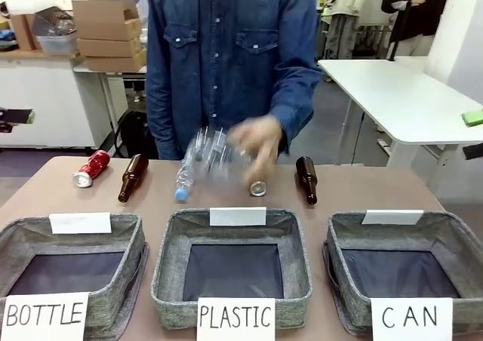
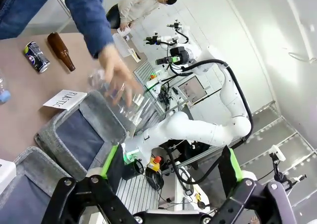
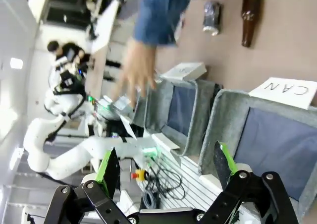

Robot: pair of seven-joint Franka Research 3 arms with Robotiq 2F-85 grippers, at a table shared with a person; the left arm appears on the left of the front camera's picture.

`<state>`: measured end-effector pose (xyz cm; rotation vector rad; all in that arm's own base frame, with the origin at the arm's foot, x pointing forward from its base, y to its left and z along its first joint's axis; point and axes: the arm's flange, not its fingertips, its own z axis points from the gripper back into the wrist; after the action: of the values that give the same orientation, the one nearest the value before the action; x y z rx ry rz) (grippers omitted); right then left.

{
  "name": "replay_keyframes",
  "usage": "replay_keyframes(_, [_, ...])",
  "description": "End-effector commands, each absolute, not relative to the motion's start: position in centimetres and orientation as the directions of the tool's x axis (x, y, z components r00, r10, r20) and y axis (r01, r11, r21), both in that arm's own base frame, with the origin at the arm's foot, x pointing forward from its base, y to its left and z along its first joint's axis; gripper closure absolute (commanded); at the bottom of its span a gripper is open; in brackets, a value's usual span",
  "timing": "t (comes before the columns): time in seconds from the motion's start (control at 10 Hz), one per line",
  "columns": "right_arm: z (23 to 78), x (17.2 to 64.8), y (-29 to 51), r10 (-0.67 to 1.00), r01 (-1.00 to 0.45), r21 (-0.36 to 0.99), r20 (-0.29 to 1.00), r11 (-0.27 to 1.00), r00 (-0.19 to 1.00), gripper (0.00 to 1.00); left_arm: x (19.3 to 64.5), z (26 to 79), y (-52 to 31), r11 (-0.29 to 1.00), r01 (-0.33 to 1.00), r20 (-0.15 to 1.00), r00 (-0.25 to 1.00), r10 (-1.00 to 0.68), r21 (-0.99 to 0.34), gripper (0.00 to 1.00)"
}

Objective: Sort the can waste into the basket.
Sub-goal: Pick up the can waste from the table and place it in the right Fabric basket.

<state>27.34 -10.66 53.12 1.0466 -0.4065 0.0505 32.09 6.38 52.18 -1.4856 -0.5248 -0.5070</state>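
While the left gripper [image 2: 171, 167] and the right gripper [image 3: 166, 167] both stand wide and empty, the small black metal can [image 1: 259, 188] lies on its side past the middle grey basket carded "PLASTIC" [image 1: 167, 243]. Its silver end is toward the robot and its long axis runs front to back, on the right gripper's side and nearer the grey fabric basket carded "CAN" [image 1: 453, 235], with a person's blurred hand [image 1: 256, 141] near it. The red metal can with silver top [image 1: 90, 167] lies far left, axis slanted, on the left gripper's side and well apart from that basket.

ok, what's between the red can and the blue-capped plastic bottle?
One brown glass bottle lies between the red can and the plastic bottle. The front view shows it.
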Motion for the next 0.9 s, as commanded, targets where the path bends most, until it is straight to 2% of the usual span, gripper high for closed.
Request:
replay_keyframes(0.0, [52.5, 25.9, -9.8, -0.196, -0.279, 0.790, 0.444, 0.545, 0.874, 0.00, 32.1, 52.4, 6.4, 0.006, 0.632, 0.632, 0.775, 0.011, -0.775, 0.00])
replay_keyframes(0.2, [52.8, 26.9, -8.9, -0.166, -0.294, 0.784, 0.446, 0.548, 0.880, 0.00, 32.1, 52.4, 6.4, 0.006, 0.632, 0.632, 0.775, 0.011, -0.775, 0.00])
replay_keyframes(0.5, [53.8, 31.5, -4.1, -0.106, -0.337, 0.731, 0.486, 0.593, 0.867, 0.00, 32.1, 52.4, 6.4, 0.006, 0.632, 0.632, 0.775, 0.011, -0.775, 0.00])
replay_keyframes(0.6, [54.3, 31.1, -4.6, -0.094, -0.355, 0.732, 0.493, 0.581, 0.865, 0.00, 32.1, 52.4, 6.4, 0.006, 0.632, 0.632, 0.775, 0.011, -0.775, 0.00])
replay_keyframes(0.8, [54.3, 29.6, -5.8, -0.145, -0.267, 0.718, 0.456, 0.643, 0.878, 0.00, 32.1, 52.4, 6.4, 0.006, 0.632, 0.632, 0.775, 0.011, -0.775, 0.00])
